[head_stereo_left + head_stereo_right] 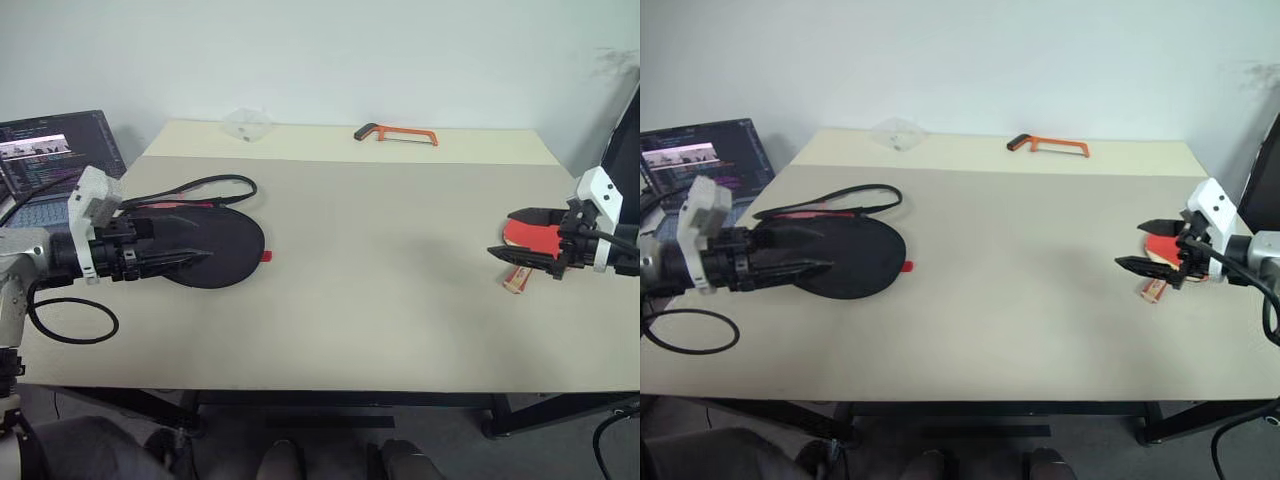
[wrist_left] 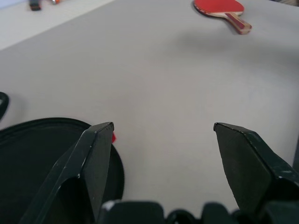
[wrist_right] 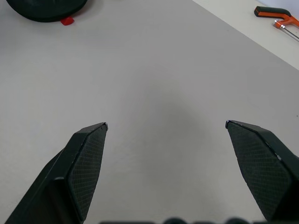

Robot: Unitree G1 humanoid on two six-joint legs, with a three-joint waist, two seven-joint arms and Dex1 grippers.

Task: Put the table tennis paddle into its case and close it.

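Beige table (image 1: 380,300), paddle (image 1: 522,240) flat under spread, empty right tool (image 1: 508,234); black case (image 1: 215,248) under spread left tool (image 1: 200,240).

I count one table tennis paddle (image 2: 218,6), one case (image 1: 215,246), one orange hacksaw (image 1: 396,133), one laptop (image 1: 45,160) beside my table (image 1: 380,300).

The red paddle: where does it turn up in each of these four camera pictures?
Left eye: paddle at right edge, behind right gripper.
Right eye: right side.
Left wrist: top, right of centre.
Right wrist: not in it.
Shared landmark: orange hacksaw.
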